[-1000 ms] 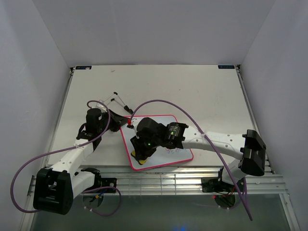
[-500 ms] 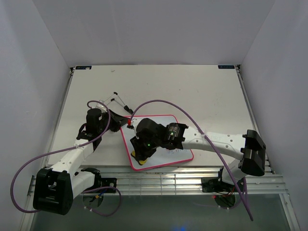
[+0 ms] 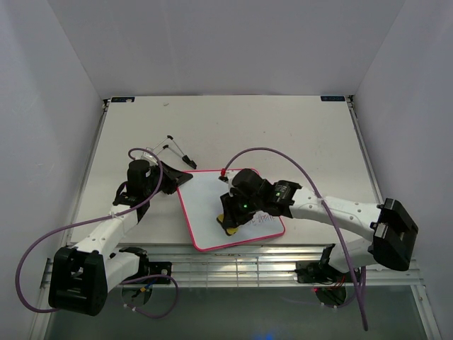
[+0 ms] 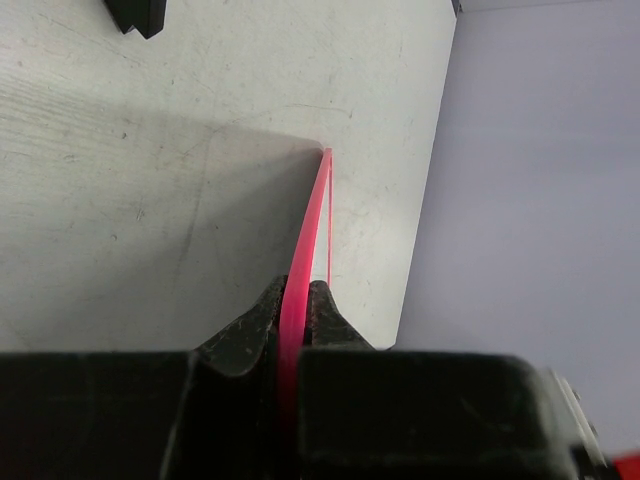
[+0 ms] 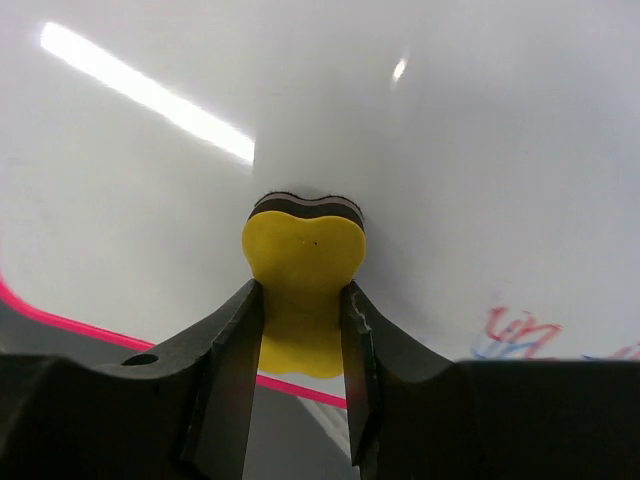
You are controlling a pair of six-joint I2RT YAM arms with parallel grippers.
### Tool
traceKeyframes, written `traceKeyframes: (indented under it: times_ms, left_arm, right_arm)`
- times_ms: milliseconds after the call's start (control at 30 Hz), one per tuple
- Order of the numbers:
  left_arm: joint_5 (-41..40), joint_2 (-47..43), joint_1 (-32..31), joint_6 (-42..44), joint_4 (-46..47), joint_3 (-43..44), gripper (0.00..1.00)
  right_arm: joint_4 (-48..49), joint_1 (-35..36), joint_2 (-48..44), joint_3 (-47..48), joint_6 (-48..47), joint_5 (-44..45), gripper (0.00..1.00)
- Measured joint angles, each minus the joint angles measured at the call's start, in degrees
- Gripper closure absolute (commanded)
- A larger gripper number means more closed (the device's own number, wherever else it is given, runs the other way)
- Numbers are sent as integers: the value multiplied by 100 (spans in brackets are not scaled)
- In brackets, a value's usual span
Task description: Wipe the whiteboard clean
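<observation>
The whiteboard [image 3: 205,205], white with a pink-red rim, lies near the table's front centre. Red and blue handwriting [image 3: 263,221] shows at its right side, also in the right wrist view [image 5: 515,332]. My left gripper [image 3: 173,181] is shut on the board's left corner; in the left wrist view the pink rim [image 4: 305,250] runs between its jaws [image 4: 293,300]. My right gripper [image 3: 229,224] is shut on the yellow sponge [image 5: 303,270] and presses it on the board's face, left of the writing. The sponge also shows in the top view [image 3: 231,229].
A thin black wire-like object [image 3: 175,147] lies on the table behind the left gripper. Purple cables [image 3: 283,159] loop over both arms. A metal rail [image 3: 233,255] runs along the near edge, just in front of the board.
My right gripper has moved right across the board with the sponge, from the left part to the middle. The left half of the board now shows bare white. The left gripper has held still.
</observation>
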Motion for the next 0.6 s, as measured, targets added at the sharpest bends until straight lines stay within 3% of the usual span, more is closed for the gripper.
traceKeyframes:
  times_ms: [400, 600]
  left_arm:
    - [9, 26, 2, 11, -4, 4, 100]
    - [11, 28, 2, 17, -24, 28, 100]
  right_arm:
    - [1279, -2632, -721, -2284, -382, -1456, 75]
    - [1775, -3261, -721, -2645, -444, -1974, 76]
